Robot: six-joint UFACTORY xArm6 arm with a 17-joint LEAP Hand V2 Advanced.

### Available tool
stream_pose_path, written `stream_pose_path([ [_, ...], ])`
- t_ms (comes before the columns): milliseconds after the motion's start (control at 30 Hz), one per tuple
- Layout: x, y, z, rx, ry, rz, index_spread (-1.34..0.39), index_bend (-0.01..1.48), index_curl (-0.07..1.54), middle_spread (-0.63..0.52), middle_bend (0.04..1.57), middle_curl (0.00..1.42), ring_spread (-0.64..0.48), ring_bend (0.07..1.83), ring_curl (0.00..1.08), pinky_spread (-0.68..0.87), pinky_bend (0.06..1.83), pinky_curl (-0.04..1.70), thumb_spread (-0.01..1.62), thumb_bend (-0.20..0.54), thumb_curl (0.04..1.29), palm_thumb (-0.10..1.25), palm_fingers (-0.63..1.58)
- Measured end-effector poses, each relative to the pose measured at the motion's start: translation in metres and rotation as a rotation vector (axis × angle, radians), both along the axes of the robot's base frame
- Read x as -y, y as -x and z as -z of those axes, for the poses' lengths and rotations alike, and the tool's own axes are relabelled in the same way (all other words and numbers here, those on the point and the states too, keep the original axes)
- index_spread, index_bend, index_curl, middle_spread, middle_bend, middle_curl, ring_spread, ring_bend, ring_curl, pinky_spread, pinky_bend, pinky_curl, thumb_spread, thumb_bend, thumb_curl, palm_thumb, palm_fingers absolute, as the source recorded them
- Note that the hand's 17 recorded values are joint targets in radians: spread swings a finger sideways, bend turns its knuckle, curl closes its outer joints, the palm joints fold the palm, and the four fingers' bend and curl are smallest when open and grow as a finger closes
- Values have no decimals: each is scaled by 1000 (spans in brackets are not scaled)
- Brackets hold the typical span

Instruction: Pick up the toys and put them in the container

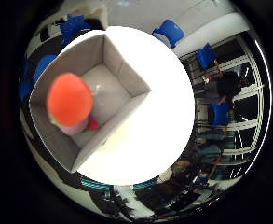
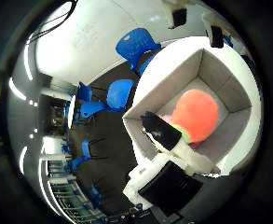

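1. the white-and-black robot hand (image 2: 173,154) shows only in the thumb side view: one black-tipped finger reaches out over the near wall of the box, and more white finger parts sit at the far rim. whether its fingers are curled or straight i cannot tell. nothing appears pinched between them, though the toy's blur leaves that open.

2. the palm hangs over the open grey cardboard box (image 1: 122,65), presumably because that is the container, so anything let go here falls inside rather than onto the table.

3. the round orange soft toy (image 1: 70,99), with a pale pink and green underside, lies within the box's walls. in the little finger side view it sits toward the box's 8 o'clock corner. it looks large and blurred, so it is close to the palm, and i cannot tell whether it rests on the box floor or hangs above it.

4. a small red piece (image 1: 94,124) lies on the box floor just beside the orange toy, at about its 5 o'clock; likely another toy already put away.

5. the box stands on a round white table (image 1: 164,116), near the rim at its 10 o'clock, leaving most of the top bare. no toys show on that bare part, so this drop may be among the last.

6. blue plastic chairs (image 2: 119,93) stand around the table, well apart from the box.
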State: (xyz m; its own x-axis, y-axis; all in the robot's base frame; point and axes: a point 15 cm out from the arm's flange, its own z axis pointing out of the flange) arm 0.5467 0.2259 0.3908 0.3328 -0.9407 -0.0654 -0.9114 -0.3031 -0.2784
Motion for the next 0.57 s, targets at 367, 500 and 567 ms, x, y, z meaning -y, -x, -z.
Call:
stream_pose_path([
  [367, 14, 8, -8, -16, 9, 6, -418, 184, 428, -3, 327, 423, 202, 596, 260, 597, 686, 534, 1138, -23, 304, 512, 236],
  [500, 24, 20, -25, -19, 12, 6, -408, 181, 394, 10, 300, 394, 222, 552, 230, 608, 660, 493, 1137, -21, 302, 509, 256],
  [567, 31, 29, -35, -22, 16, 2, -406, 179, 381, 12, 287, 383, 224, 538, 221, 612, 656, 478, 1133, -23, 296, 499, 266],
])
